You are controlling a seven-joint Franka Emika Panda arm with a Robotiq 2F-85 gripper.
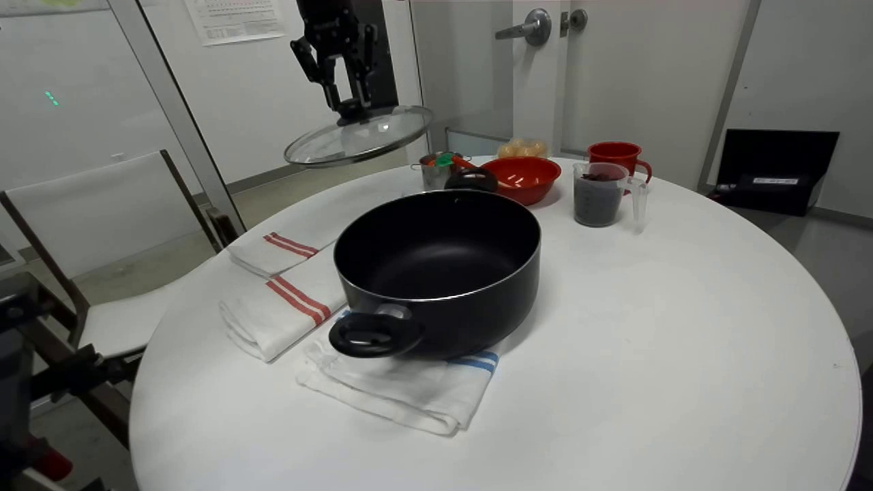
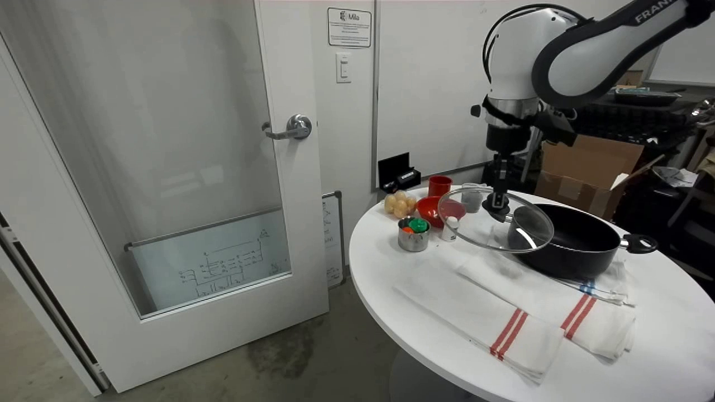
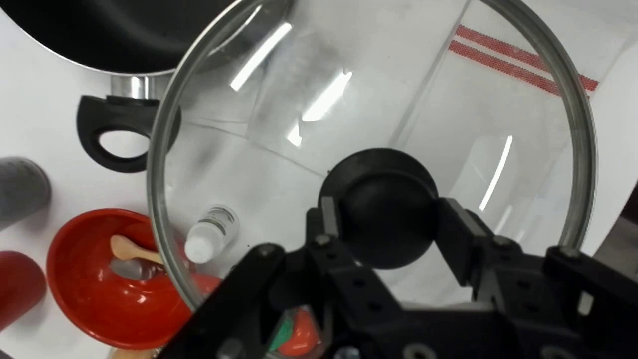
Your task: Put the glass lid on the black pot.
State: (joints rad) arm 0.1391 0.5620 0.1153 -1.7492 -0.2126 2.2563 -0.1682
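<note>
White, round tabletop [image 1: 689,327] is taking up much of an exterior view; edges as seen there. Nearest the front edge: blue-striped towel [image 1: 409,389], folded, is lying partly under the black pot [image 1: 443,273]. Pot is standing upright around mid-tabletop, one loop handle [image 1: 375,334] pointing to the near left, the other to the far edge. Two red-striped towels [image 1: 266,317] are lying folded, side by side, toward the left edge.

Next, glass lid [image 1: 359,140] is hanging in the air toward the far left edge, slightly tilted, raised well off the tabletop. Wrist view is showing its rim overlapping the pot's edge and far handle. Jaws are clamping the lid's dark knob [image 3: 384,214], standing parted by just the knob's width, one jaw on each side. Robot arm [image 2: 581,67] is reaching in from above.

Far edge: measuring cup [image 1: 597,201], dark contents, is standing toward the right, red mug [image 1: 614,154] just behind. Red bowl [image 1: 535,181] is sitting just past the pot's far handle, wooden spoon [image 3: 125,247] lying inside. Small steel pot [image 1: 434,179] is standing left of the bowl, holding green and orange-red items. White bottle [image 2: 448,234] is standing near it. Pale round things [image 1: 522,148] are sitting behind the bowl.

Beyond: chair [image 1: 102,218] is standing off the left edge, door [image 2: 173,139] past the far edge.
</note>
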